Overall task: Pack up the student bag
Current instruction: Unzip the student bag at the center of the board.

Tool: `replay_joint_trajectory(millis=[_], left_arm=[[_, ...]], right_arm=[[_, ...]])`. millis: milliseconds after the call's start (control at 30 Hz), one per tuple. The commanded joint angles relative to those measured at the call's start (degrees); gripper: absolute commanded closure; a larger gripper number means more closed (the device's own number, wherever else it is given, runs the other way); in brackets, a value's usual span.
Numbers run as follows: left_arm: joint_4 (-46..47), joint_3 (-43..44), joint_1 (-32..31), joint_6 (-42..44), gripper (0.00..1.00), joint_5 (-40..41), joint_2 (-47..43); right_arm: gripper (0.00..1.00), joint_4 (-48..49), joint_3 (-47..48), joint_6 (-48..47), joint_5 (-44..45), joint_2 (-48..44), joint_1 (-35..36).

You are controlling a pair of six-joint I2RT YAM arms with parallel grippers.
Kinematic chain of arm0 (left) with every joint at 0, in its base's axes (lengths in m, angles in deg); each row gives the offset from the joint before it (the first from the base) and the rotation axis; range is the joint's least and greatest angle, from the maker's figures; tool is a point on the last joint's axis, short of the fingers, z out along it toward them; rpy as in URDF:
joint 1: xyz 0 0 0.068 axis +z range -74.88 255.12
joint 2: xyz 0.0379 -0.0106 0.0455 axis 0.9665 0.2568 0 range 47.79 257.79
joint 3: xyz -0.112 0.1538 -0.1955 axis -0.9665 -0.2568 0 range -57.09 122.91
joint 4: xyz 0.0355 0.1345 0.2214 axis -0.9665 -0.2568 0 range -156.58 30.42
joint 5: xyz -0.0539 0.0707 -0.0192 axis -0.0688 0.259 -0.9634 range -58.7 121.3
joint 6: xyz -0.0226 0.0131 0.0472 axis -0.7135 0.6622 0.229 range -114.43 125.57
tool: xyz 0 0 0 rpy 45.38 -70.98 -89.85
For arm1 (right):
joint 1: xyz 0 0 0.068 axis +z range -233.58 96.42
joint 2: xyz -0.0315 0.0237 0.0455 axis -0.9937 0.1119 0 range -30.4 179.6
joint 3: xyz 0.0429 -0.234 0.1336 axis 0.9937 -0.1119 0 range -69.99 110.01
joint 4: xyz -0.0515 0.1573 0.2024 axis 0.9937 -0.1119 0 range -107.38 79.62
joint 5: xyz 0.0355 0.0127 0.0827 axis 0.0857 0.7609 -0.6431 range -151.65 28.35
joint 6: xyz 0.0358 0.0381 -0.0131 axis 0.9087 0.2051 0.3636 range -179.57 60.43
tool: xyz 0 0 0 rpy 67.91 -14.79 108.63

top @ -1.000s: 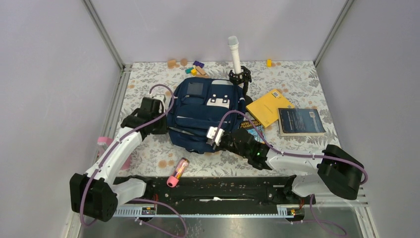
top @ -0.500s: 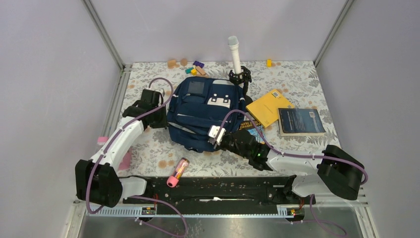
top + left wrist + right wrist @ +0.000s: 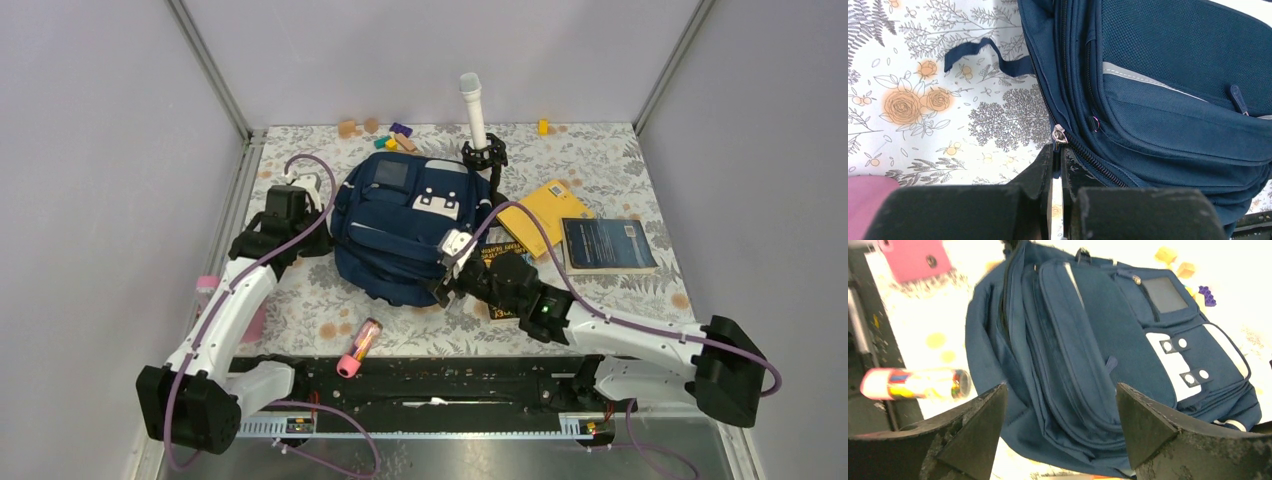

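The student bag (image 3: pixel 405 235), navy with white-grey patches, lies flat in the middle of the table. My left gripper (image 3: pixel 318 238) is at its left side, shut on the metal zipper pull (image 3: pixel 1058 135) of the main zipper; the closed fingertips (image 3: pixel 1047 159) pinch it just below the slider. My right gripper (image 3: pixel 443 283) hovers at the bag's near right edge and is open. Its two fingers (image 3: pixel 983 415) stand wide apart, with the bag's front pockets (image 3: pixel 1083 355) in view between them and nothing held.
A pink-capped tube (image 3: pixel 360 345) lies near the front rail. A yellow book (image 3: pixel 545 215) and a dark book (image 3: pixel 605 245) lie right of the bag. A microphone on a stand (image 3: pixel 473 110) and toy blocks (image 3: pixel 395 135) sit at the back.
My right gripper has opened and let go of the bag's edge. My left gripper, still shut, has risen a little, and the bag has shifted slightly.
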Motion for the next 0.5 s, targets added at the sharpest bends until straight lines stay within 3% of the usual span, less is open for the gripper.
replay_joint_trajectory(millis=[0, 333, 467], left_arm=[[4.6, -0.9, -0.2, -0.2, 1.0, -1.7, -2.7], [4.7, -0.6, -0.6, 0.0, 1.0, -3.1, -4.4], [4.7, -0.7, -1.1, 0.4, 1.0, -1.3, -4.6]], right_arm=[[0.13, -3.9, 4.7, 7.9, 0.3, -4.4, 0.2], [0.13, -8.0, 11.4, 8.4, 6.2, 0.0, 7.7], [0.13, -3.8, 10.4, 6.8, 5.8, 1.4, 10.9]])
